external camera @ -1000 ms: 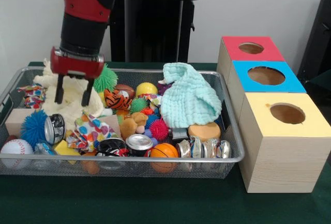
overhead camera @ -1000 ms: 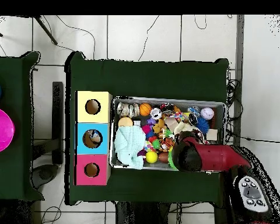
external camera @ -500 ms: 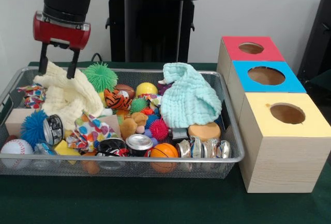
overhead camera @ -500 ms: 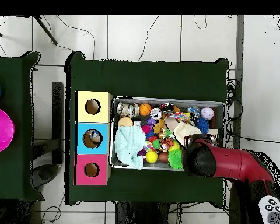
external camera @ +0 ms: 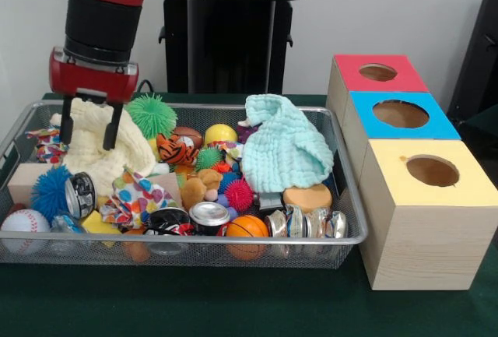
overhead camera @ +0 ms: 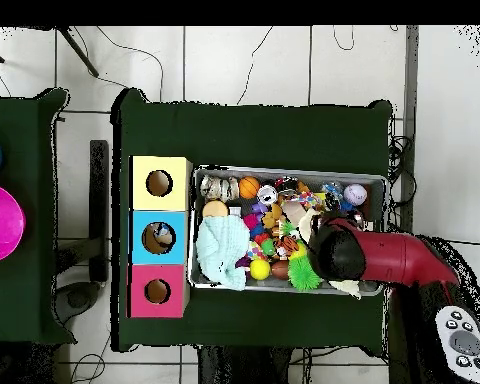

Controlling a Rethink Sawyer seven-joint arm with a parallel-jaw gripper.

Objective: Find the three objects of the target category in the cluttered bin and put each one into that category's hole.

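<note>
At upper left the jaws (external camera: pixel 90 126) hang spread astride a cream cloth (external camera: pixel 101 150) in the bin (external camera: pixel 194 247); no bottles show, and the red box's hole (external camera: pixel 378 72) sits upper right

Three wooden boxes (external camera: pixel 405 158), one wire bin (external camera: pixel 187 250), two cloths (external camera: pixel 284 150), one baseball (external camera: pixel 23 224), several visible drink cans (external camera: pixel 208 216).

jaws (external camera: pixel 89 127) spread open around the cream cloth (external camera: pixel 101 146) in the bin (external camera: pixel 342 189).
</note>
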